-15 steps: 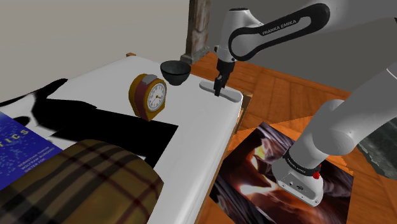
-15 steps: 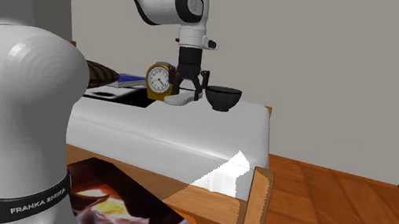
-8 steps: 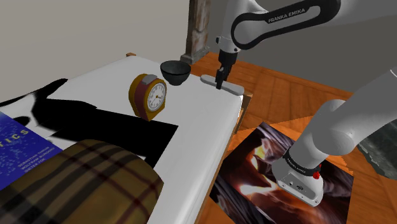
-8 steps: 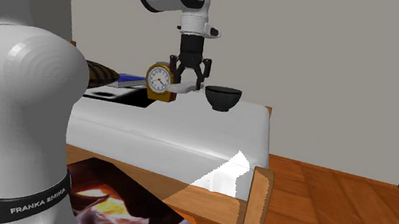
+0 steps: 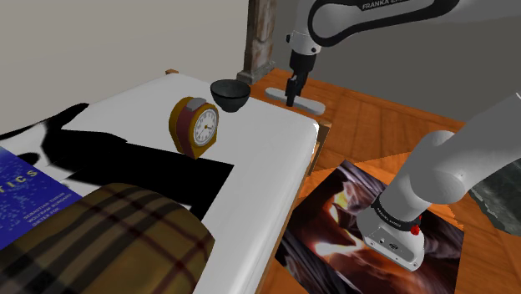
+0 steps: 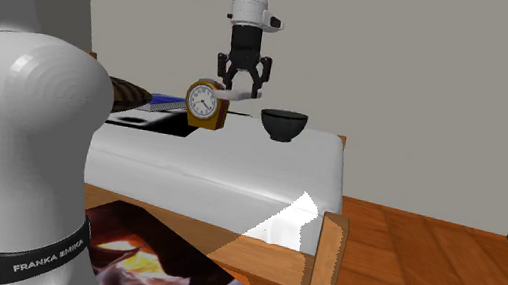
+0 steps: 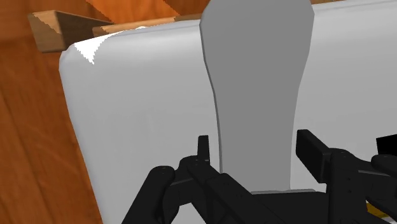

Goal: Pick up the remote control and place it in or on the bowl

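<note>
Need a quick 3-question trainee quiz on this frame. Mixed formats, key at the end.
1. True or false: the gripper is shut on the grey remote control, which is lifted off the white bed.
2. Which thing stands on the bed near the bowl? A) clock B) lamp C) mug
3. Fill in: the bowl's colour is ___.
Key: 1 true; 2 A; 3 black.
</note>
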{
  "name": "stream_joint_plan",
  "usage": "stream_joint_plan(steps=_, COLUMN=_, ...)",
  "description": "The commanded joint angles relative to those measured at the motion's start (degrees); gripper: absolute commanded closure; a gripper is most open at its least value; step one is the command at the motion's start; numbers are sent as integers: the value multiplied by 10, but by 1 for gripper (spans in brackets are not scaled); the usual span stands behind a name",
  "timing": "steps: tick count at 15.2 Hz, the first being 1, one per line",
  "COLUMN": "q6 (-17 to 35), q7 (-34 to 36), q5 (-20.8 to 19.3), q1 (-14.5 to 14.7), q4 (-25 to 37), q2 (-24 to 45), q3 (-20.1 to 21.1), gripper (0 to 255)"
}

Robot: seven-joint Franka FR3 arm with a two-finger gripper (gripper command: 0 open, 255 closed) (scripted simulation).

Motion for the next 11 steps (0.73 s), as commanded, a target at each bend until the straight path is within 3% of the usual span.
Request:
stream_joint_plan(steps=1, q6=-15, q7=0, q5=0, q1=0, q4=13, q2=-2, q3=1, gripper=255)
stream_joint_plan(steps=3, q6=-26, q7=0, q5=0, q1=0, q4=22, q2=-4, q3=1, gripper=255)
stream_joint_plan(steps=11, q6=-39, q7=0, q5=1, q1=0, q4=220, q2=181, q3=1, gripper=255)
